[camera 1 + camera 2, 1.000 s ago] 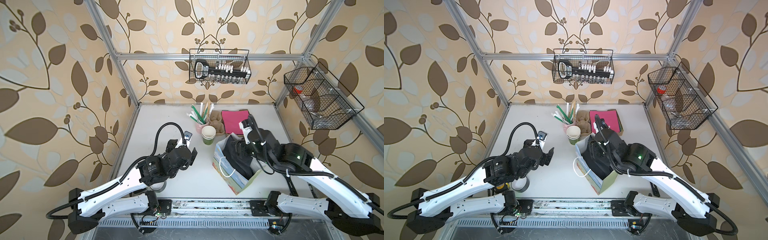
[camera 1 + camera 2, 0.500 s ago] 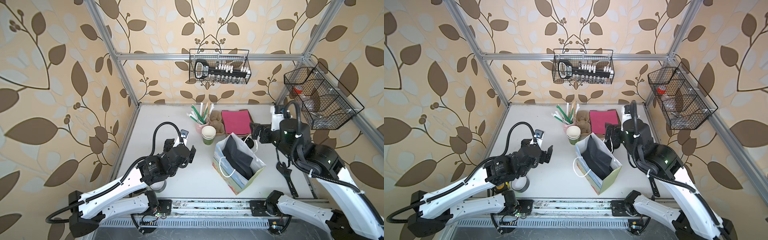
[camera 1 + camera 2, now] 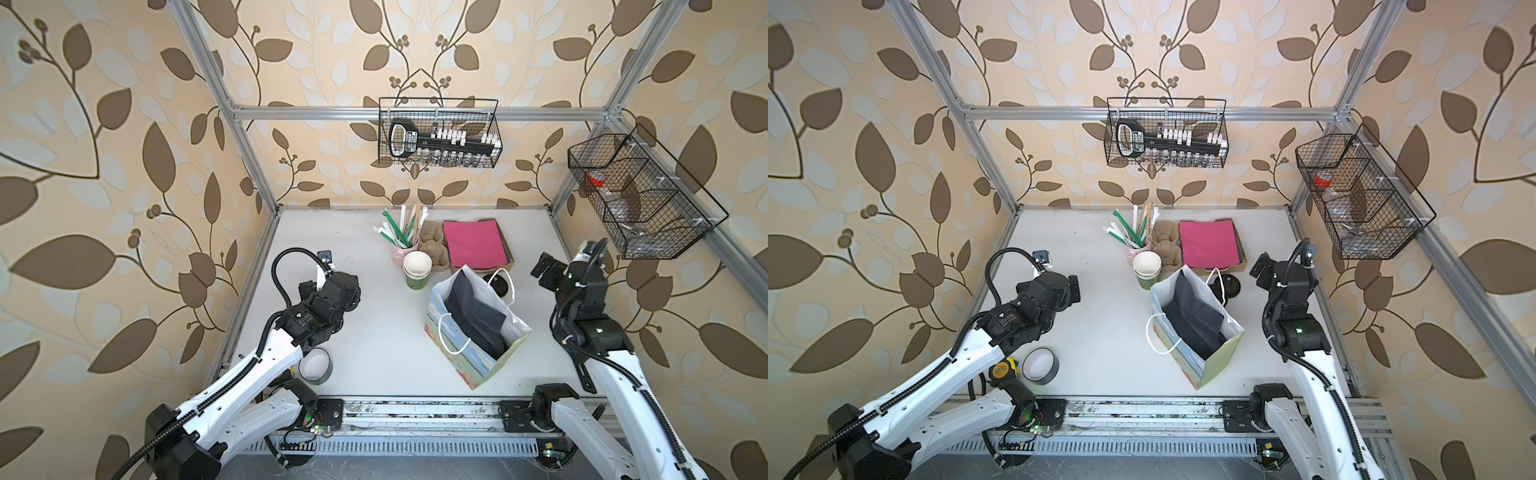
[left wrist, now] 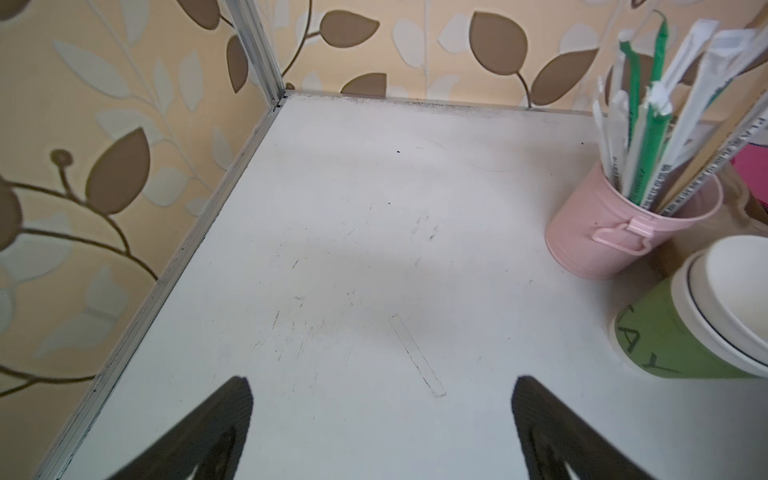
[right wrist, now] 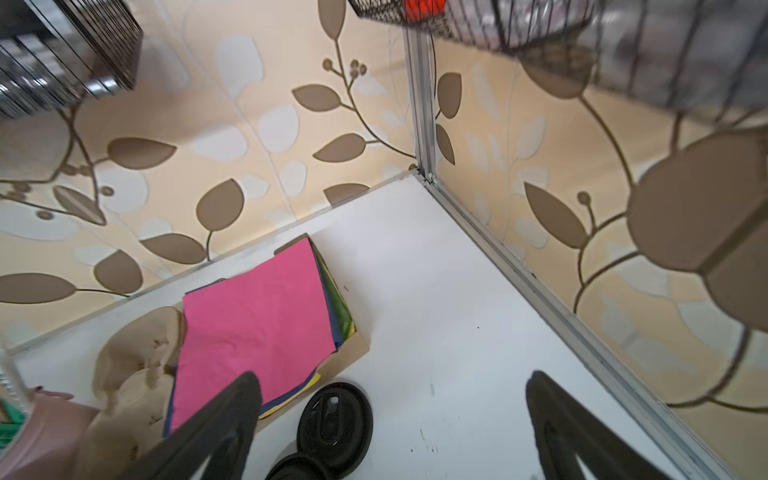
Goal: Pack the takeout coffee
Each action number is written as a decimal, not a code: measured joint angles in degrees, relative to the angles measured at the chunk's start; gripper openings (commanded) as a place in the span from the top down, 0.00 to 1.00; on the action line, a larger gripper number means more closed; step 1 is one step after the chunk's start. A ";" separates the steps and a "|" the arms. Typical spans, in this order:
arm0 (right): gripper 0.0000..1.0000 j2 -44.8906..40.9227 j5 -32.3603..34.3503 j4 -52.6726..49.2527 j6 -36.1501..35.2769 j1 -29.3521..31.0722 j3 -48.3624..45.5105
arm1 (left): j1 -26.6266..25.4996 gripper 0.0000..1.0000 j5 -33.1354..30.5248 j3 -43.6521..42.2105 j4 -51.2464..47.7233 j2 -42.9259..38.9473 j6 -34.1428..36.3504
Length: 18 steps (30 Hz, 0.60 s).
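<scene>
Stack of green paper cups (image 4: 665, 336) (lettering "AY" legible) on white table (image 4: 374, 232); left hand (image 4: 382, 380), right hand (image 5: 392, 376) both spread, empty.

Ahead of the left gripper (image 4: 380, 382) the tabletop (image 4: 353, 249) is matt white, scuffed with fine dark scratches; off to its side, a smooth pink painted-metal bucket (image 4: 602, 232) holds paper-wrapped straws (image 4: 648, 124) beside matt green paper cups (image 4: 665, 345). Ahead of the right gripper (image 5: 392, 378) lie crinkled matt pink tissue paper (image 5: 257, 324), rough brown moulded-pulp carriers (image 5: 133, 357) and faintly glossy black plastic lids (image 5: 334, 419). The frame rail (image 4: 174, 266) is bare brushed aluminium.
</scene>
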 measured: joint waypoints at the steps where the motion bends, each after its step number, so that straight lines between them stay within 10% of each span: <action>1: 0.00 0.35 0.13 2.80 -0.24 -0.02 -2.91 | 0.96 0.01 -0.17 -0.83 0.96 0.46 -0.15; 18: 0.00 19.02 2.34 54.05 -11.47 -0.09 -32.04 | 17.73 0.01 2.45 -8.74 27.80 19.85 9.60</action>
